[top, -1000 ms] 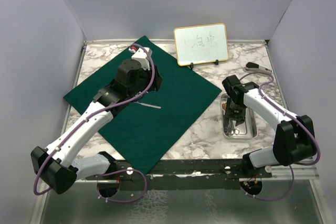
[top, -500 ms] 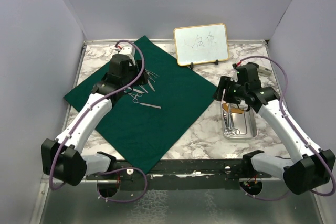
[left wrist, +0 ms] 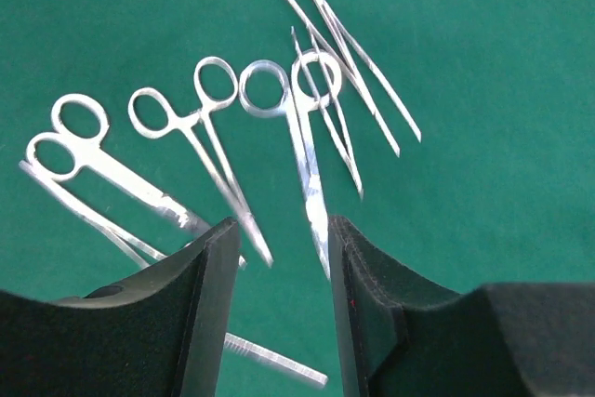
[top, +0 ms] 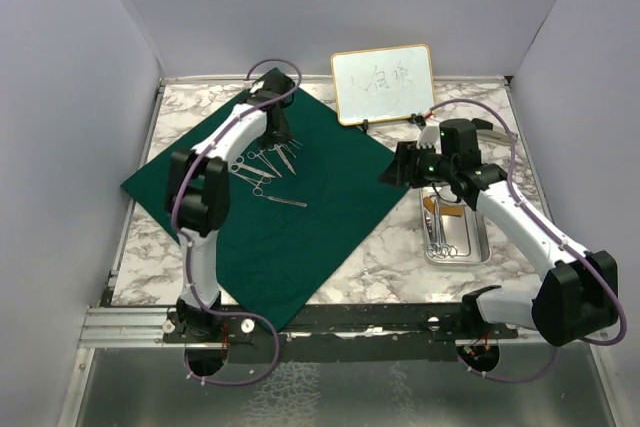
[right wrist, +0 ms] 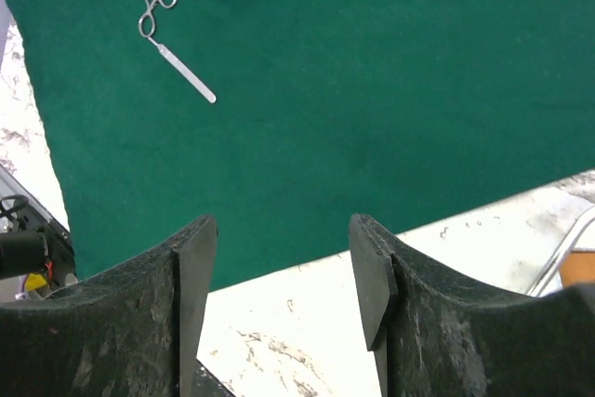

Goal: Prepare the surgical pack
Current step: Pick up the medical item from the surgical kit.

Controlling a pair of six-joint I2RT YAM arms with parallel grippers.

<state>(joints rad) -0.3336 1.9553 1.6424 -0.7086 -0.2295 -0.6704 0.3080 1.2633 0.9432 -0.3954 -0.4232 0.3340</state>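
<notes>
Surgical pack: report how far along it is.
Done: the green cloth is spread and several instruments lie fanned on it. In hand: nothing; the left gripper hovers open over them, the right gripper open and empty above the cloth's edge. Left: more instruments in the steel tray; no gauze is in view.

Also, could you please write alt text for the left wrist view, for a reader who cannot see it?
The left gripper, open and holding nothing, hovers over a dark green cloth where several silver ring-handled instruments lie fanned side by side. At the upper right, thin straight instruments lie crossed.
</notes>
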